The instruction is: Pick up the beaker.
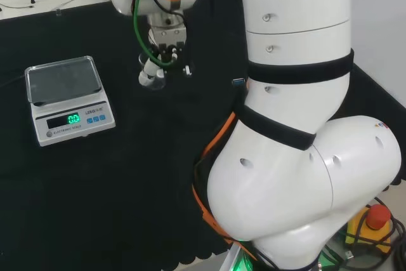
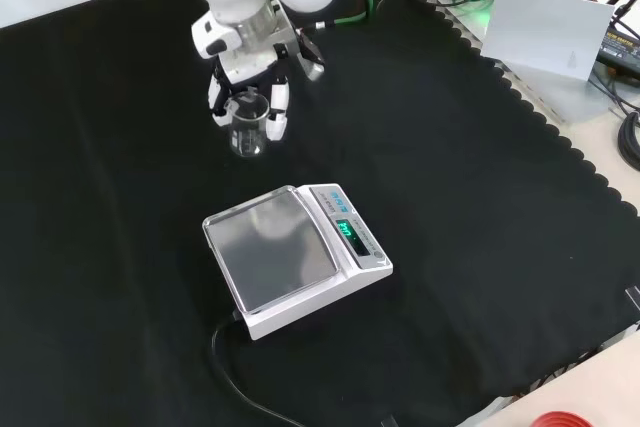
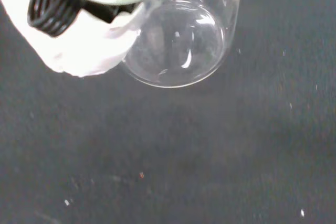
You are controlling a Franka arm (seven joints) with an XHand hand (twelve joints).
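Observation:
A small clear glass beaker stands upright under the hand in the front view, with a finger on its left and another on its right. Seen from the head camera, the hand reaches down over the beaker, to the right of the scale. In the wrist view a white fingertip lies against the wall of the beaker, whose inside looks empty. I cannot tell whether its base rests on the black cloth or hangs just above it.
A silver scale with a lit green display sits nearer the camera in the front view, its black cable trailing forward. It also appears at the left of the head view as the scale. Past the cloth's scalloped right edge lies a grey box.

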